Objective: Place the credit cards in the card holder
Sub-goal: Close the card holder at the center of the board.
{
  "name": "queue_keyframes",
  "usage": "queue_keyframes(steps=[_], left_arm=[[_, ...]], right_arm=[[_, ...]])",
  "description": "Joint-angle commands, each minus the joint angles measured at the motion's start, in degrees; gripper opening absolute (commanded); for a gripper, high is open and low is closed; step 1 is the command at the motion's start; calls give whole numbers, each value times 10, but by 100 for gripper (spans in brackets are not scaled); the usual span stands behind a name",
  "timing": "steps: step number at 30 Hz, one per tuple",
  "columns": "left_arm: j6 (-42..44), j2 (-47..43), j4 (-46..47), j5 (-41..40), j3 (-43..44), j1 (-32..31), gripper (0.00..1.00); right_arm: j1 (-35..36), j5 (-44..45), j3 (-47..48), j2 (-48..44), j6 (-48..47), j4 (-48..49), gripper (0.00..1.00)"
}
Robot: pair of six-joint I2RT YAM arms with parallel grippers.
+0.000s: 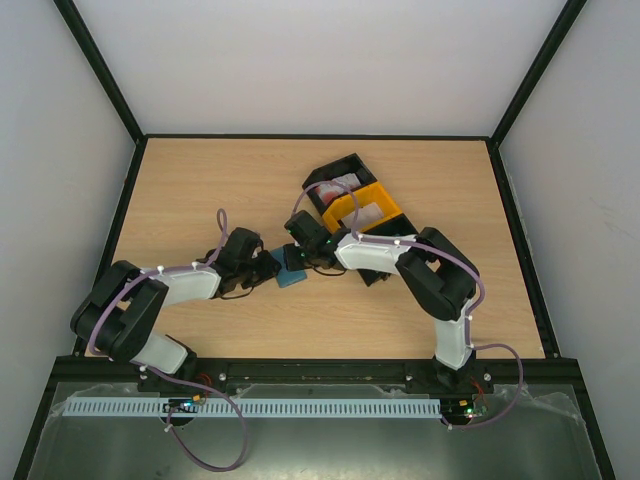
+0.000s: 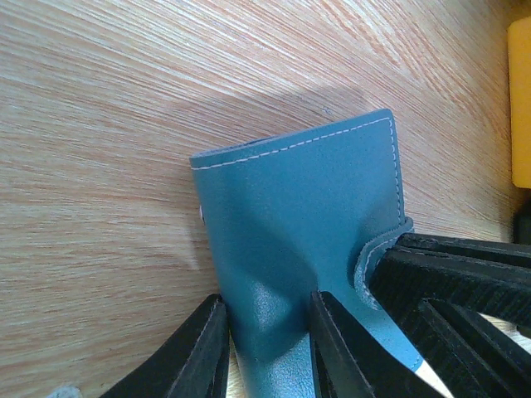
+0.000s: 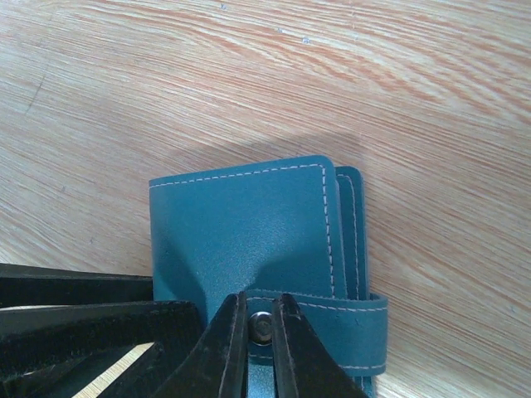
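Observation:
The card holder (image 1: 291,278) is a small teal wallet lying closed on the wooden table between both arms. My left gripper (image 2: 267,336) is part open around its near edge, one finger on each side of the cover (image 2: 299,215). My right gripper (image 3: 261,332) is shut on the small metal clasp (image 3: 261,326) of the wallet's strap (image 3: 348,319). In the top view the left gripper (image 1: 266,267) and right gripper (image 1: 298,260) meet over the wallet. Red-and-white credit cards (image 1: 344,183) lie in the black bin. Pale cards (image 1: 369,213) show in the yellow bin.
A black bin (image 1: 325,172) and a yellow bin (image 1: 352,194) stand together just behind the right arm's wrist. The yellow bin's edge (image 2: 520,99) shows at the right of the left wrist view. Black frame rails border the table.

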Motion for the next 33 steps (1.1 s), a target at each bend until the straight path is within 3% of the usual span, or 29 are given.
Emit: queue_keyframes(steps=[1,15,26,33], left_arm=[[6,21,-28,-7,-12,1,30],[8,35,-26,-7,-5,1,29],[6,44,-26,-8,0,1,29],[6,42,-32,-9,2,1,29]], right_arm=[[4,1,1,13,-9,-31,8],[17,6,-77,11,-12,6,4],[47,79,-168,4,-51,97,3],[49,118,-175,27,-61,119,2]])
